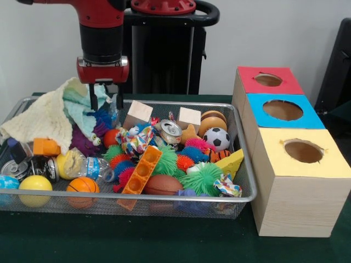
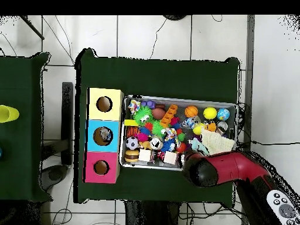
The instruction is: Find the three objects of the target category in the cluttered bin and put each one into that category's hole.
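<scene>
- One wire-mesh bin (image 1: 241, 189) on a dark green table, heaped with toys, balls and cans; sorting already started, an item lying in the blue-topped box.
- Far left in the front view: pale cloth (image 1: 46, 118) draped over the bin's back corner, likely hiding items beneath.
- Just right of the cloth: gripper (image 1: 105, 102) hanging over the bin's rear, fingers fully apart, nothing held, tips near the cloth and a purple plush toy (image 1: 83, 143); seemingly poised to dig there.
- Front left: one clear water bottle with blue label (image 1: 90, 166) lying on its side between a yellow ball (image 1: 35, 184) and a small basketball (image 1: 83, 186), exposed and reachable. Other bottles not made out.
- Centre: orange block (image 1: 142, 171), spiky balls, silver can (image 1: 170, 131), small football (image 1: 218, 138).
- Right, outside the bin: three wooden boxes in a row; red-topped box's hole (image 1: 268, 80) farthest back, open and unobstructed.
</scene>
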